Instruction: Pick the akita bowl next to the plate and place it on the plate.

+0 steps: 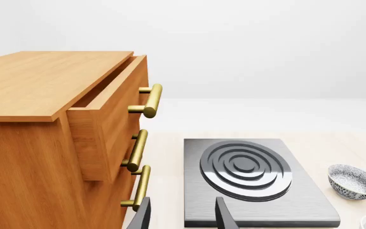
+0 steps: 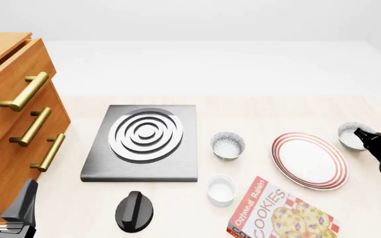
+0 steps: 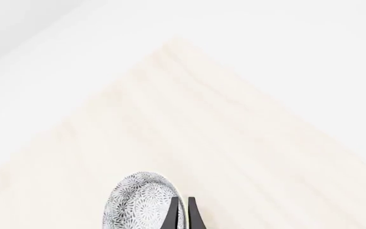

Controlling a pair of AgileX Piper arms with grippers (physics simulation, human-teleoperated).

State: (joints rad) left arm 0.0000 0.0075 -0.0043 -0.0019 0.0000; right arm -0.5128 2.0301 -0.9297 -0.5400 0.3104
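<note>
I have the right jaws [image 3: 182,212] down at the bowl [image 2: 351,136] that sits just beyond the right edge of the plate [image 2: 309,159], at the far right of the bench [image 2: 257,111]. In the right wrist view the two fingertips stand close together over the bowl's rim, with only a thin strip of rim between them, so I read them as pinching the wall on the side away from the plate. From the front view the arm hides that contact, so this is my reading, not a certainty.

What the next move turns on: the plate lies to the left of the jaws and a little toward me, right beside the bowl, so the carry is short, a lift and a shift leftward. The right arm is plainly the nearer one; the left jaws [image 1: 181,214] hang spread and empty at the near left, by the drawer cabinet [image 1: 43,133] and the stove plate [image 1: 253,181].

The bowl is small and round, grey-and-white speckled outside, white inside, much narrower than the plate. It is round, so no long axis matters. A twin bowl [image 2: 227,145] sits left of the plate, nearer the stove.
</note>
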